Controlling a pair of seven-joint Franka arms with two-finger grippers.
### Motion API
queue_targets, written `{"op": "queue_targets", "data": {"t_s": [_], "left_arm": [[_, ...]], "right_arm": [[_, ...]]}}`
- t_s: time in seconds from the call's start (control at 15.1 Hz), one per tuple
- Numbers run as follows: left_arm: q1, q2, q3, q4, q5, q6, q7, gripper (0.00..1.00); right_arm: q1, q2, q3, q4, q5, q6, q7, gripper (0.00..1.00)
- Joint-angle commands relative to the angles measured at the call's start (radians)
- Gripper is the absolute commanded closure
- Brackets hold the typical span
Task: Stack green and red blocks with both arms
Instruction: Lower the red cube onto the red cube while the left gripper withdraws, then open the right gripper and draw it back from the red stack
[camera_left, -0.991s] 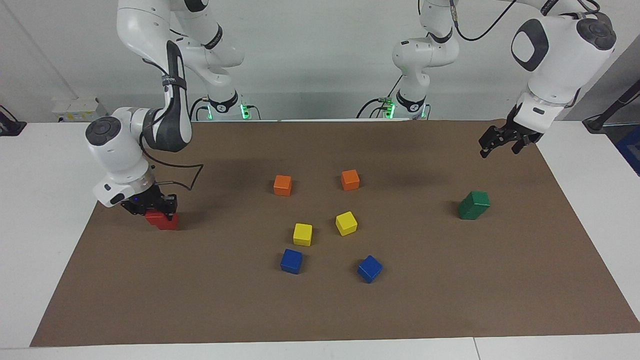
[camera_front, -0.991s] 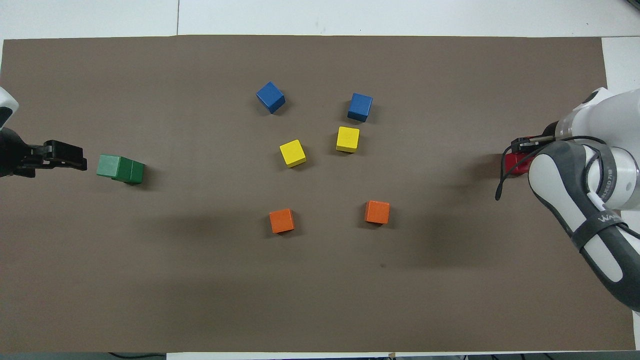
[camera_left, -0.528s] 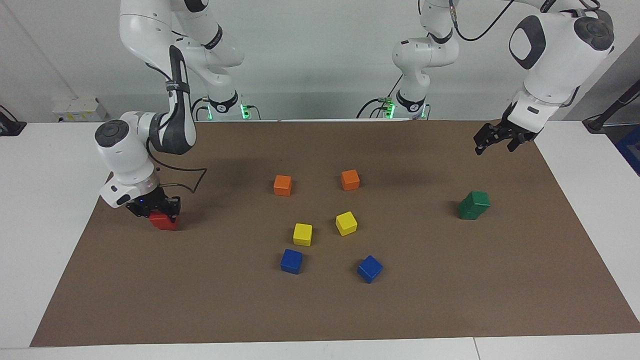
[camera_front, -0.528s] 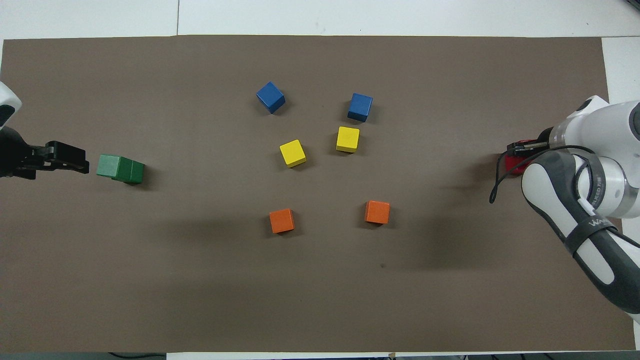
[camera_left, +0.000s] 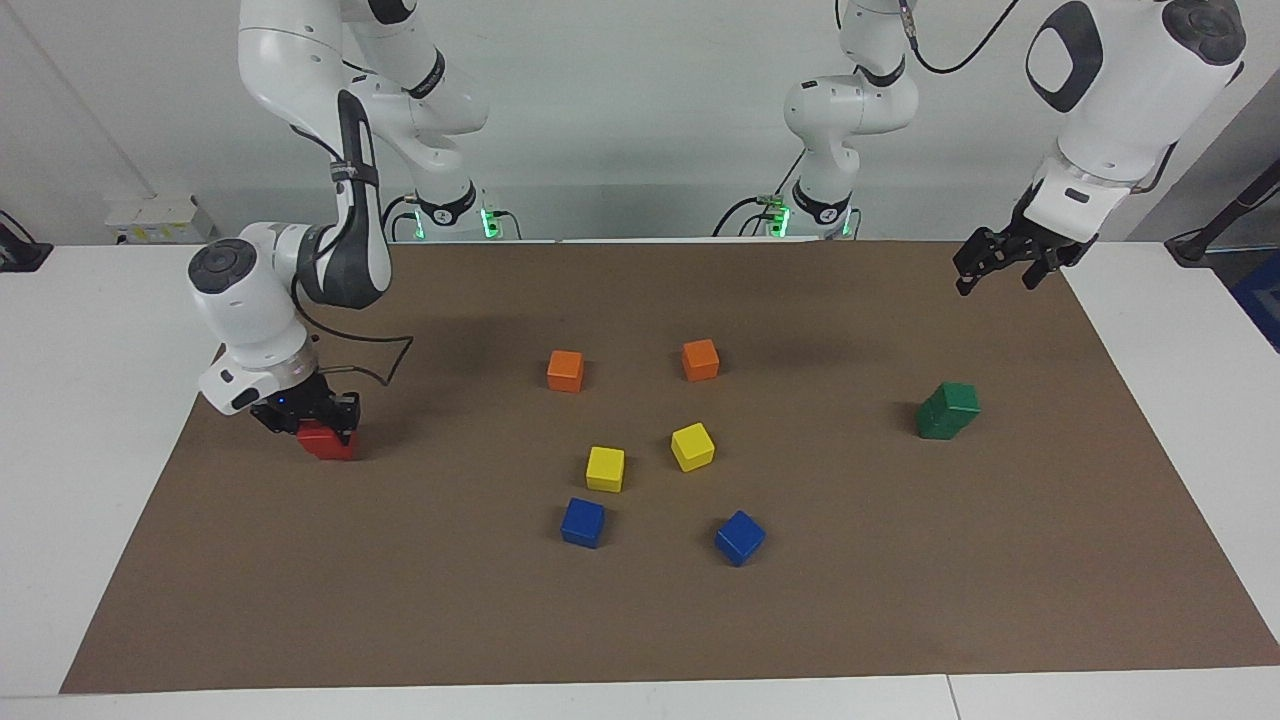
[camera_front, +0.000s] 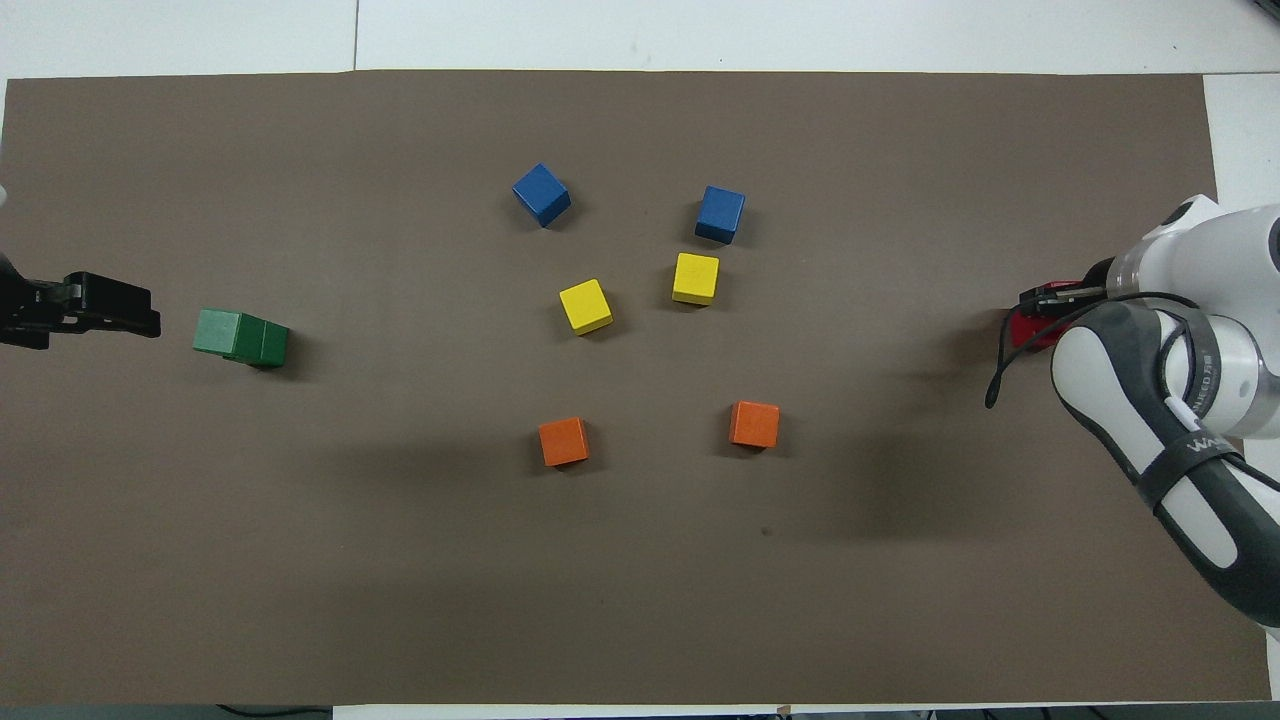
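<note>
Two green blocks (camera_left: 947, 410) appear already stacked toward the left arm's end of the surface (camera_left: 640, 620), the upper one slightly askew, and the left end effector (camera_left: 1005, 265) hangs released in the air well clear of them. Red blocks (camera_left: 328, 441) sit at the right arm's end with the right end effector (camera_left: 305, 415) low on them; whether it is clenched I cannot tell. How many red cubes are there, and whether stacked, is hidden by the wrist.

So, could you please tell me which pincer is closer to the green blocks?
Left. The left pincer hangs in the air near the green blocks; the right pincer is down at the red blocks, at the right arm's end.
</note>
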Motion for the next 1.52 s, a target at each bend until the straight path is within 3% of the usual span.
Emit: {"op": "queue_targets", "data": {"t_s": [0.0, 0.26, 0.53, 1.12, 1.45], "left_arm": [[-0.010, -0.017, 0.006, 0.005, -0.002, -0.003, -0.004, 0.00], [-0.010, -0.017, 0.003, 0.018, 0.002, -0.040, -0.004, 0.00], [-0.010, -0.018, 0.005, 0.012, 0.019, -0.041, 0.053, 0.00], [-0.012, -0.018, 0.014, 0.005, 0.016, -0.024, 0.047, 0.00], [-0.010, -0.018, 0.013, 0.005, 0.016, -0.026, 0.047, 0.00]], "right_arm": [[-0.018, -0.021, 0.009, -0.015, 0.011, -0.044, 0.005, 0.00], [-0.016, -0.031, 0.008, 0.008, 0.011, -0.076, 0.006, 0.00], [-0.004, -0.061, 0.009, 0.166, 0.010, -0.298, 0.006, 0.00], [0.091, -0.303, 0.011, 0.212, 0.004, -0.536, 0.000, 0.00], [0.109, -0.295, 0.011, 0.324, 0.010, -0.748, 0.009, 0.00]]}}
